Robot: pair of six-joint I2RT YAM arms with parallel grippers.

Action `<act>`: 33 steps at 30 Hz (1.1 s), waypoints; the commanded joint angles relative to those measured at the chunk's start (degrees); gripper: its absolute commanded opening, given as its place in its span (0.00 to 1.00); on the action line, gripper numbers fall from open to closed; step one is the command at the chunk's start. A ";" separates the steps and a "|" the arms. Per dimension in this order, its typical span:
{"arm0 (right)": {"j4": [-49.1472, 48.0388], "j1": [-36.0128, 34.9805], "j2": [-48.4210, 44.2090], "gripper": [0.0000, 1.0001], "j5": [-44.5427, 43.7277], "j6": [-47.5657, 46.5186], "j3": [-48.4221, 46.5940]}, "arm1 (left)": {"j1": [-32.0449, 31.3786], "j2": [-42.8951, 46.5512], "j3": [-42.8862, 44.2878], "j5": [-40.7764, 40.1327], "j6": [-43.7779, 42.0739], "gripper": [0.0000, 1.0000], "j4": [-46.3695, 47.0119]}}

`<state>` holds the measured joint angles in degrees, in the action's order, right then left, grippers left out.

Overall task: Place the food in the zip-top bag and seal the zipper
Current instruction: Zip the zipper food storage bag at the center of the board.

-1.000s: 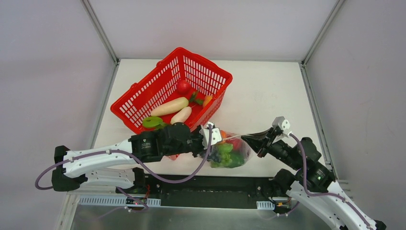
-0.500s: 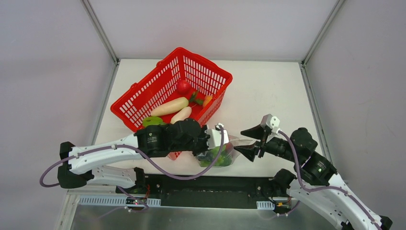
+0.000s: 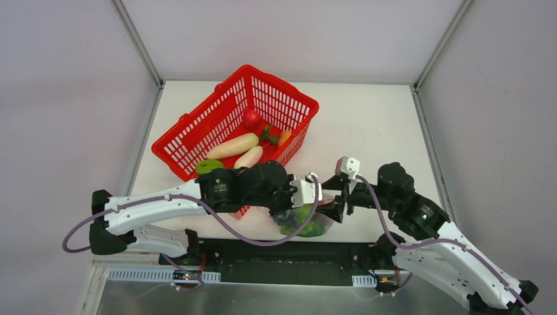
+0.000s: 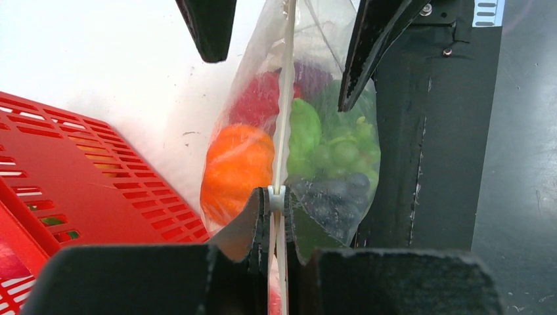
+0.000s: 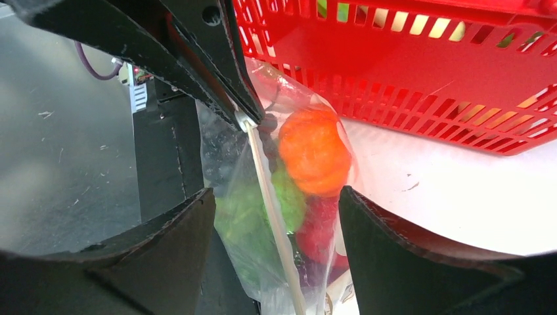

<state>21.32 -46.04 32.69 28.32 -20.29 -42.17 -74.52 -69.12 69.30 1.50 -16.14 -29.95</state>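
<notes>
The zip-top bag [image 3: 303, 222] hangs at the table's near edge, filled with food: an orange piece [image 4: 236, 164], green grapes [image 4: 335, 151], and red and purple pieces. My left gripper [image 4: 277, 203] is shut on the zipper [image 4: 284, 131], pinching the whitish strip at the bag's top edge. My right gripper [image 5: 274, 197] is open, one finger on each side of the bag and zipper [image 5: 272, 216], touching neither. In the top view the left gripper [image 3: 314, 195] and the right gripper [image 3: 336, 200] meet over the bag.
The red basket [image 3: 197, 131] stands behind the left arm. It holds two white radishes [image 3: 233, 146], a red tomato [image 3: 251, 119], a carrot [image 3: 284, 138] and a green disc [image 3: 209, 166]. The black mounting rail [image 3: 282, 252] lies just below the bag.
The right gripper opened, letting go of the bag's right end, and slid left to straddle the bag. The left gripper held the zipper nearly in place, staying shut.
</notes>
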 commanded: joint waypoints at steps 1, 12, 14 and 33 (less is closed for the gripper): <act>-1.47 0.15 2.02 0.71 4.03 -2.46 -1.41 | 0.29 0.64 2.95 1.06 -0.84 0.00 2.37; -3.90 0.15 2.95 0.60 5.97 -2.35 0.80 | 0.41 0.53 1.86 1.58 -0.56 0.00 3.46; -4.13 0.11 3.83 0.56 6.45 -2.34 0.78 | 0.43 0.71 1.72 1.66 -0.39 0.00 3.73; -8.68 0.09 -0.14 0.00 1.70 1.57 4.72 | 1.70 6.05 -4.96 -1.05 2.04 0.00 6.89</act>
<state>15.49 -46.06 33.67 32.08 -19.88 -37.58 -73.76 -66.57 65.43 2.46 -15.35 -25.36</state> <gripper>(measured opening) 0.011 0.047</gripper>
